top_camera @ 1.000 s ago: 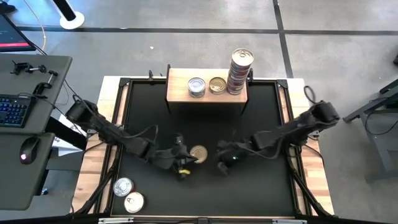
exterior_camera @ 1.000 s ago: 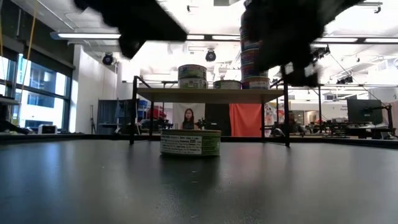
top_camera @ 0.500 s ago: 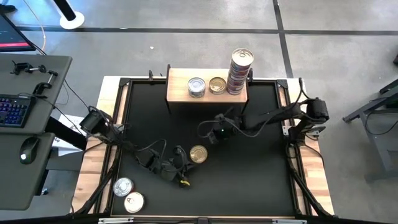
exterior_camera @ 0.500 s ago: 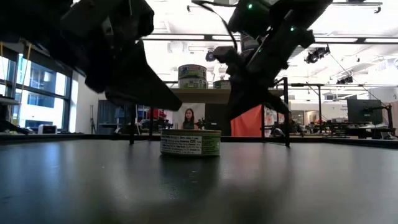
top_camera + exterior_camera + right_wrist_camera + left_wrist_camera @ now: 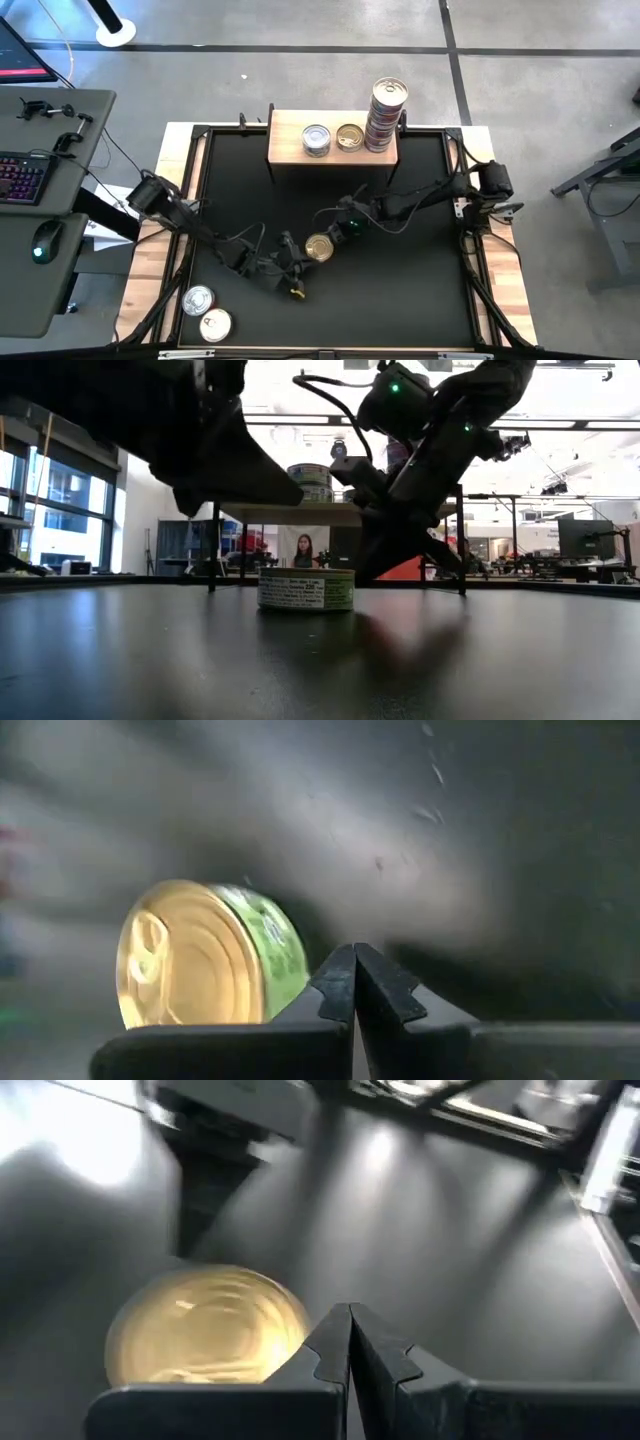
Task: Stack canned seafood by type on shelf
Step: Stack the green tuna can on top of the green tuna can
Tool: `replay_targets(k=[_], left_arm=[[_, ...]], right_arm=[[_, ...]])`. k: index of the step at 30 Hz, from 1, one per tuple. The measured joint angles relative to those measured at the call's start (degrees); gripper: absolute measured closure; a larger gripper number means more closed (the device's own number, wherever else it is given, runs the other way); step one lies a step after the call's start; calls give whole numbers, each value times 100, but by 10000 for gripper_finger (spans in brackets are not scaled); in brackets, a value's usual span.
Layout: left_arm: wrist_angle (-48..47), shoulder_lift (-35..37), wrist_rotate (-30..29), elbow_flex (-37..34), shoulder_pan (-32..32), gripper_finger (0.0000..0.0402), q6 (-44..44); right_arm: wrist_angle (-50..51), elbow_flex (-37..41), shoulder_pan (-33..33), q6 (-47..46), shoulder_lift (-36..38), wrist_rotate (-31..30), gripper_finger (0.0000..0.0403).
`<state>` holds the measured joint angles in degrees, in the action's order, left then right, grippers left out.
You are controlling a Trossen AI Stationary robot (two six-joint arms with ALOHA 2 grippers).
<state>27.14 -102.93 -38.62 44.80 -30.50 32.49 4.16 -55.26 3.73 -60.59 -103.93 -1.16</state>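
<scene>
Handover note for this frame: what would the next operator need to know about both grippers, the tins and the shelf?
Left gripper: shut, empty, low beside the gold-topped tin at mid-table.
Right gripper: shut, empty, close on that tin's other side.
Neither holds it; it sits flat on the black tabletop.
Shelf: a silver-topped tin, a gold-topped one and a tall stack at its right end.
Left to do: the mid-table tin, plus two tins near the left front corner. The gold one likely belongs with the gold tin on the shelf.
</scene>
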Motion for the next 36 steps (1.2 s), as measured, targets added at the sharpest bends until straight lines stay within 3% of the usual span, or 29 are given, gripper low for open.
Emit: replay_targets(k=[4,8,14,20,23,29,36], left_arm=[[-442,52,-429,-7,189,401,242],[-773,-45,-135,-43,525,401,554],[996,-62,791,-708,688,401,-88],[1979,-26,777,-1466,612,401,205],[2233,-24,760,-1449,601,401,-219],[1925,-18,762,-1297,616,401,-1266],[1410,-18,801,-1303,617,402,-1199]], right_arm=[[39,-1,41,43,20,127,403],[67,-1,168,90,20,138,403],[99,-1,316,177,20,137,403],[112,-1,345,245,20,140,403],[81,-1,345,214,20,181,403],[-47,-1,345,-81,20,566,403],[-13,-1,410,-367,9,366,403]])
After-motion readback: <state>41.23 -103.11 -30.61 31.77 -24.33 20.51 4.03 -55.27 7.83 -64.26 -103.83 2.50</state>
